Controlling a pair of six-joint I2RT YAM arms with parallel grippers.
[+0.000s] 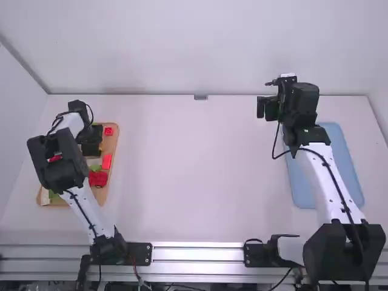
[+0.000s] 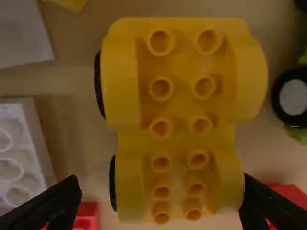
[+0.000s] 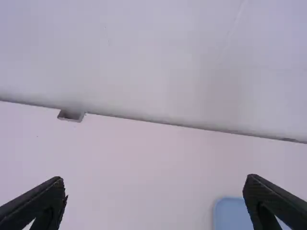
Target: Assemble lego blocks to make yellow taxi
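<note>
Left gripper [image 2: 160, 184]: fingers spread wide, nothing clamped, poised at one end of the yellow wheeled base [image 2: 181, 136]. Base lies studs up, one side near a fingertip, a gap on the other; can't tell if it touches. Right gripper [image 3: 154, 178]: fingers apart, empty, up over the far right of the table [image 1: 206, 176].

Around the base: white block [image 2: 21, 158], grey piece [image 2: 21, 38], red blocks [image 2: 290, 196] near the fingers, green piece [image 2: 293, 98] by a black wheel [image 2: 292, 97]. All in the wooden tray [image 1: 114, 140], far left, under the left arm [image 1: 73, 188]. Blue mat [image 1: 330, 170] on the right, beneath the right arm [image 1: 324, 188].

Step, my call: picking the chassis; no taxi assembled. Next move: centre the fingers over the base, drop either side, close square on its flanks, lift straight out. Watch the lopsided gap; a fingertip could land on the base or shove the red blocks.
</note>
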